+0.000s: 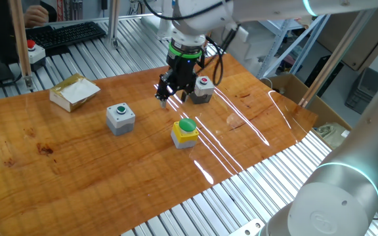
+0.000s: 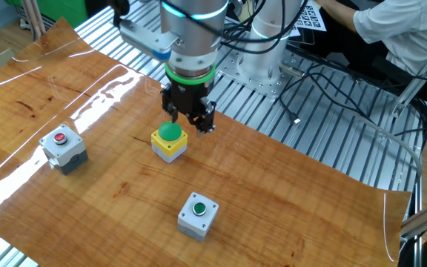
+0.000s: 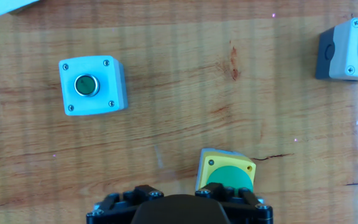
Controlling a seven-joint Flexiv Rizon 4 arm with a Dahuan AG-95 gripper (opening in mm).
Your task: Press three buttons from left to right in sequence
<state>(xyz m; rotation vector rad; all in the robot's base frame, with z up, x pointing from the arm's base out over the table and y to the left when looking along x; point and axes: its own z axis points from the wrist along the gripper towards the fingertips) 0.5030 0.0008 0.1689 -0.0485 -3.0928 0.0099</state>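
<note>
Nearest, bottom of hand view: yellow box with green dome (image 3: 227, 177), just beneath gripper (image 1: 170, 96). Fingers open. Grey green-button box (image 1: 120, 118) left, grey red-button box (image 1: 203, 89) right. Risks pressing the dome first, breaking left-to-right order.

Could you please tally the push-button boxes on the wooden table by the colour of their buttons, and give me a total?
Green-button boxes: 2, the grey box with the small green button and the yellow box with the green dome.
Red-button boxes: 1, the grey box with the small red button.
Total: 3.
</note>
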